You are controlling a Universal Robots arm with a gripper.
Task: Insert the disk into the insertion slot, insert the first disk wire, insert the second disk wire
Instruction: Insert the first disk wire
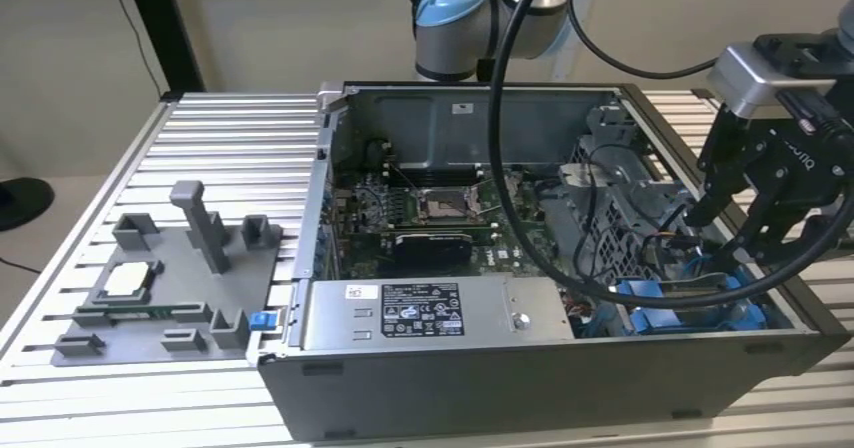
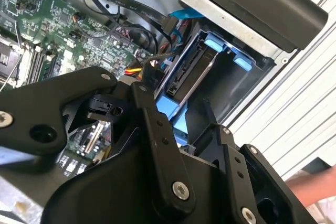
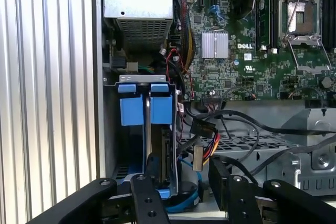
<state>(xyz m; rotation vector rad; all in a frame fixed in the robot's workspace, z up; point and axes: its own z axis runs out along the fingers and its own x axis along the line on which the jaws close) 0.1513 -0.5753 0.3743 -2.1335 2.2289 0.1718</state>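
The disk (image 2: 193,72) stands on edge inside the insertion slot (image 3: 137,80), a grey bay with blue fittings (image 1: 674,306) at the case corner on the exterior view's right. My gripper (image 1: 722,230) hangs over that bay, open, with one finger on each side of the disk's rear end (image 3: 164,153). Nothing is held between the fingers (image 3: 143,195). A flat black wire plug (image 3: 202,128) and a plug with yellow and red wires (image 3: 199,157) hang loose beside the disk, apart from it. The disk's rear connector strip (image 2: 185,80) shows bare.
The open case lies on a ribbed metal table (image 1: 214,148). A grey power-supply box (image 1: 427,313) sits along the case front, the motherboard (image 1: 427,208) in the middle, a perforated cage (image 3: 247,142) beside the bay. A grey fixture (image 1: 160,288) stands on the exterior view's left. A person's hand (image 2: 315,187) is near.
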